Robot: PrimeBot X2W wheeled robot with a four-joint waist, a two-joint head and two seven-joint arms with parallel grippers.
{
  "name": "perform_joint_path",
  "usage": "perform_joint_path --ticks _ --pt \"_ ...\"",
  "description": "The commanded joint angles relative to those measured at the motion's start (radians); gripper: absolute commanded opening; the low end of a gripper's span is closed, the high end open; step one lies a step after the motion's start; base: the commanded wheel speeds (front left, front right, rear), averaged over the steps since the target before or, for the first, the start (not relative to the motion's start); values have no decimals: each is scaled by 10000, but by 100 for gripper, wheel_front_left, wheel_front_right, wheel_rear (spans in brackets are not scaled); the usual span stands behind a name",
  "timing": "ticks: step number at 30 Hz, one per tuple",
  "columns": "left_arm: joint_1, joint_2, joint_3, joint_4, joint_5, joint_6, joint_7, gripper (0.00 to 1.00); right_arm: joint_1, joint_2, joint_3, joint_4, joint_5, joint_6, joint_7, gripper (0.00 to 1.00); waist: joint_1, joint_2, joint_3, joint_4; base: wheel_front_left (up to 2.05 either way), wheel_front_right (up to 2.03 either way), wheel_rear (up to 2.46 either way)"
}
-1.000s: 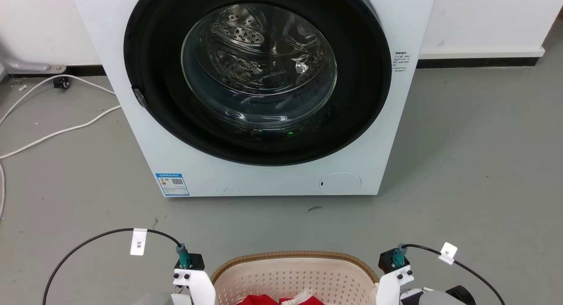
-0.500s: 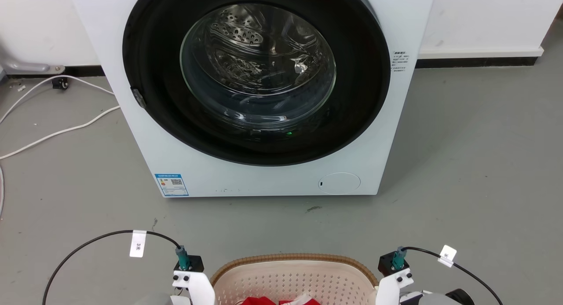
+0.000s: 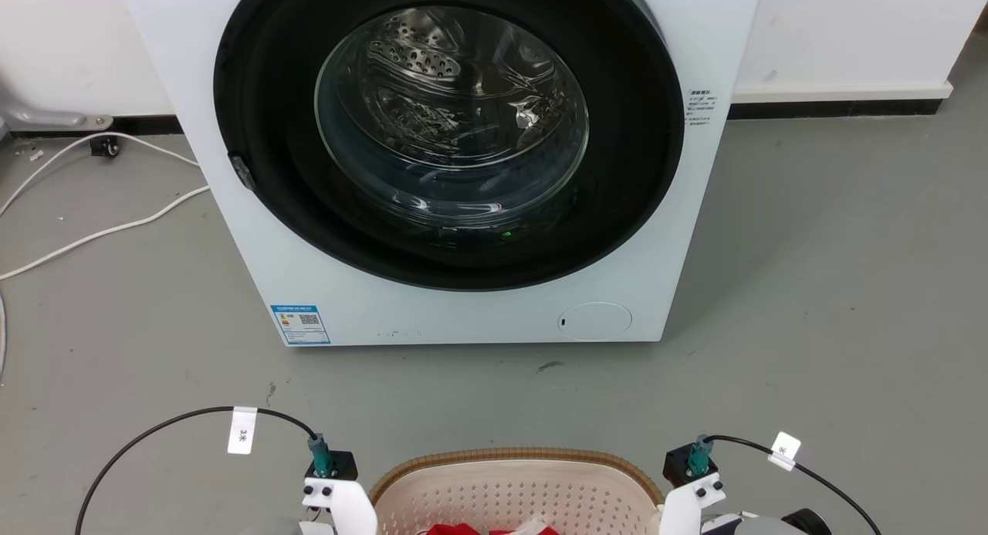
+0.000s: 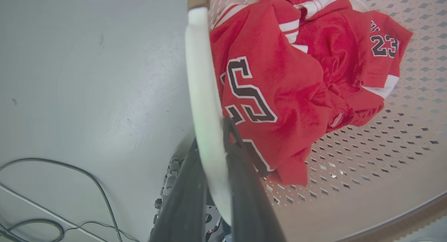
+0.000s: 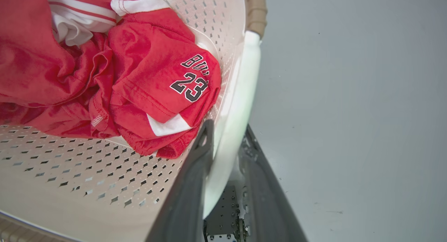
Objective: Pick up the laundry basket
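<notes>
The left gripper (image 4: 212,133) and right gripper (image 5: 228,126) are each pinching a white side handle (image 4: 200,60) of the laundry basket (image 3: 517,481) between 2 fingers (image 4: 244,186). The basket is sitting between them, before the washing machine (image 3: 463,311).

I see open floor (image 3: 463,396) between washing machine (image 3: 463,319) and laundry basket (image 3: 517,454); cables (image 3: 100,230) lie left of the machine.

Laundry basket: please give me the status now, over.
Left gripper and right gripper each shut on a white side handle of laundry basket. Basket holds red jersey. Washing machine ahead, apart from basket.
</notes>
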Motion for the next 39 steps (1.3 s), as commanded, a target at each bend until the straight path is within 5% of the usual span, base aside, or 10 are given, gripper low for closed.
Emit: perform_joint_path --ticks 1,39 --pt "-136 49 -30 0 -3 -44 -48 0 -120 -96 115 55 25 -3 -38 0 0 -1 5 2 0 0 0" --pt "7 70 -549 17 -549 -44 -63 0 -183 -145 1194 234 1042 -3 -149 0 0 -1 -25 -7 0 0 0"
